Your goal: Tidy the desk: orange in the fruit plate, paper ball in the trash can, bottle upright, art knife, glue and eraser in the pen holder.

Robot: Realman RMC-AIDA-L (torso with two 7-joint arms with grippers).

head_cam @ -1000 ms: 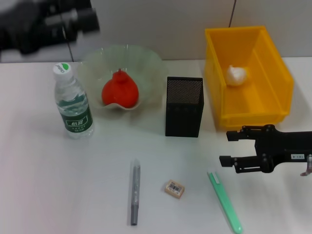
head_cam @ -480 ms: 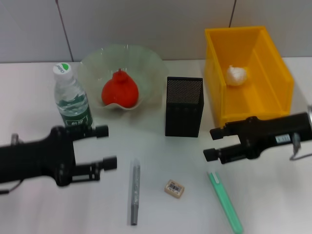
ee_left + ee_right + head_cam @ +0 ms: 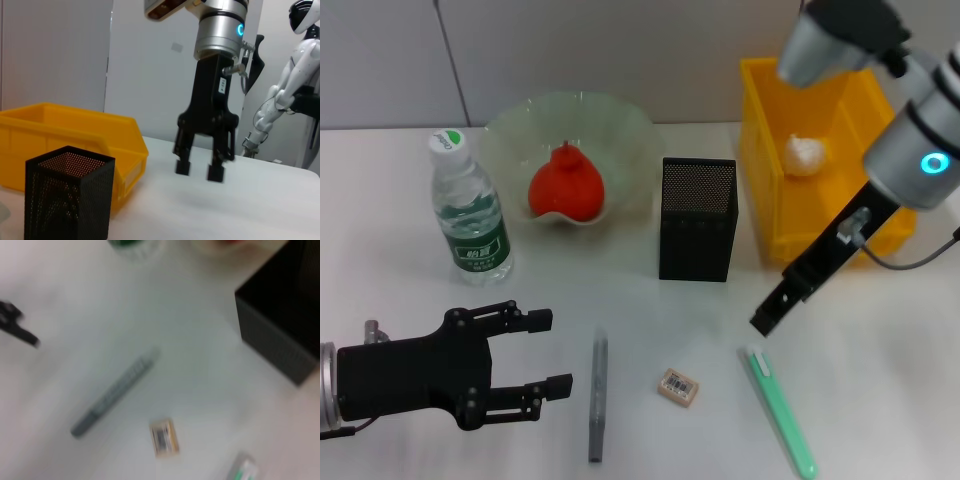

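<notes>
The orange (image 3: 565, 188) lies in the fruit plate (image 3: 612, 128). In the yellow trash can (image 3: 760, 170) sits the paper ball (image 3: 805, 153). The bottle (image 3: 470, 212) stands upright beside the plate. On the table lie a grey glue stick (image 3: 597, 396), the eraser (image 3: 678, 387) and a green art knife (image 3: 781, 411), all in front of the black pen holder (image 3: 697, 218). My right gripper (image 3: 764, 320) points down just above the knife's far end; the left wrist view shows that gripper (image 3: 199, 170) open. My left gripper (image 3: 546, 352) is open and empty, left of the glue stick.
The right wrist view looks down on the glue stick (image 3: 115, 391), the eraser (image 3: 164, 438), the pen holder (image 3: 285, 325) and the knife's tip (image 3: 242, 471). From the left wrist camera, the pen holder (image 3: 67, 197) stands before the trash can (image 3: 75, 135).
My right arm swung from lying level to pointing down over the knife's far end. My left arm came down from the back left, passed in front of the bottle and sank toward the front edge.
</notes>
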